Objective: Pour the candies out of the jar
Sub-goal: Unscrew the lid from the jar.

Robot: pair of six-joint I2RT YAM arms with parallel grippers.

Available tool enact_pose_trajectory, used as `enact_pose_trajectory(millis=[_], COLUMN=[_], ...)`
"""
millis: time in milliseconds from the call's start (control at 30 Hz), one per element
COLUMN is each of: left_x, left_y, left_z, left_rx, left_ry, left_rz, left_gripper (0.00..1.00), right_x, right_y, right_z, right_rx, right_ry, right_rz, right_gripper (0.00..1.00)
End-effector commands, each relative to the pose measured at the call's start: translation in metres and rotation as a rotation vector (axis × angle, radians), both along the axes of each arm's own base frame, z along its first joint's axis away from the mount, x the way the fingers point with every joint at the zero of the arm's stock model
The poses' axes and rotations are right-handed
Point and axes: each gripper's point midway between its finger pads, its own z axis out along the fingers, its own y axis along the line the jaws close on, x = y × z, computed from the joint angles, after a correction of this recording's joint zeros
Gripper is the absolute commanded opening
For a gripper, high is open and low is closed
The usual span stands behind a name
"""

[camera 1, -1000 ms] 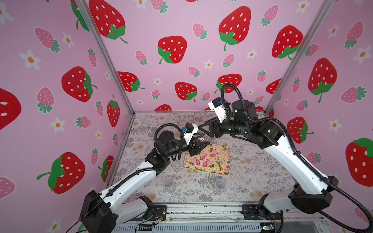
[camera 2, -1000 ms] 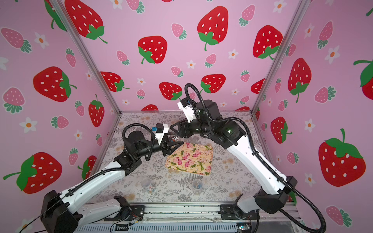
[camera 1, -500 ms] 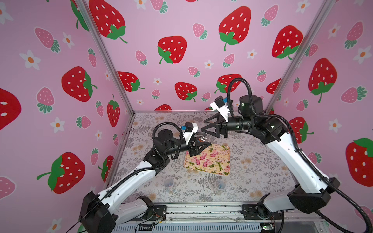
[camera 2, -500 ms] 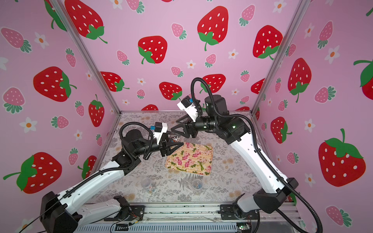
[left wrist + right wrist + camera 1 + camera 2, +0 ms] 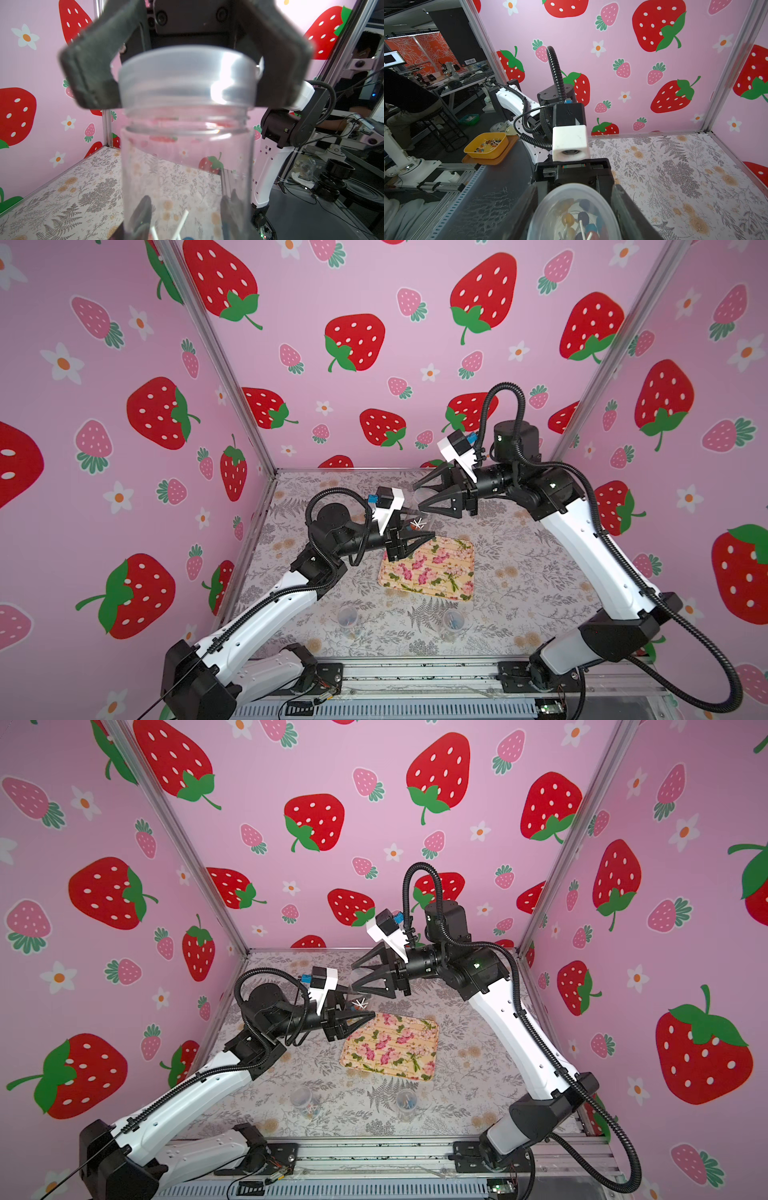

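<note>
In both top views, the clear plastic jar (image 5: 424, 516) is held aloft near the flowered yellow tray (image 5: 440, 572), clamped by the left gripper (image 5: 423, 524); the right gripper (image 5: 417, 497) is closed on its clear screw lid (image 5: 427, 494). 2 small clear cups (image 5: 347, 618) stand in front, well apart. In the left wrist view, thread is exposed below the lid: it should be twisted off squarely before tipping. In the right wrist view, round-headed lollipop candies (image 5: 583, 216) are seen inside; only the lid bars pouring.
</note>
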Motion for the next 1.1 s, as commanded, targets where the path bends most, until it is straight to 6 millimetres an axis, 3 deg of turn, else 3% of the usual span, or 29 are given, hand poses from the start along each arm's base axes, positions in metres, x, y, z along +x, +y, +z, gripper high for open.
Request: enact_pose_trajectory(millis=[0,233,500,600,833,1067], left_x=[-0.019,-0.014,-0.01,-0.007,0.001,0.017], left_y=[-0.002,-0.001,0.002,0.003,0.007,0.016], left_z=[-0.005,-0.006,-0.008,-0.009,-0.011,-0.014], left_rx=[0.028,0.022,0.017,0.016,0.019,0.034], left_ry=[0.008,0.003,-0.003,-0.006,-0.029,-0.079], left_rz=[-0.089,-0.056,-0.018,0.005,0.065,0.191], left_gripper=[0.46,0.46,0.47,0.47,0.47,0.47], right_x=[-0.004,-0.007,-0.013,-0.013,0.001,0.032], right_y=[-0.006,-0.006,-0.008,-0.011,-0.02,-0.025], right_z=[0.031,0.027,0.029,0.037,0.058,0.036], right_rx=[0.115,0.101,0.103,0.113,0.11,-0.015], right_ry=[-0.19,-0.181,-0.189,-0.194,-0.095,0.106], right_rz=[0.016,0.013,0.007,-0.027,-0.227,-0.502], right_gripper=[0.47,0.51,0.81,0.87,0.89,0.89])
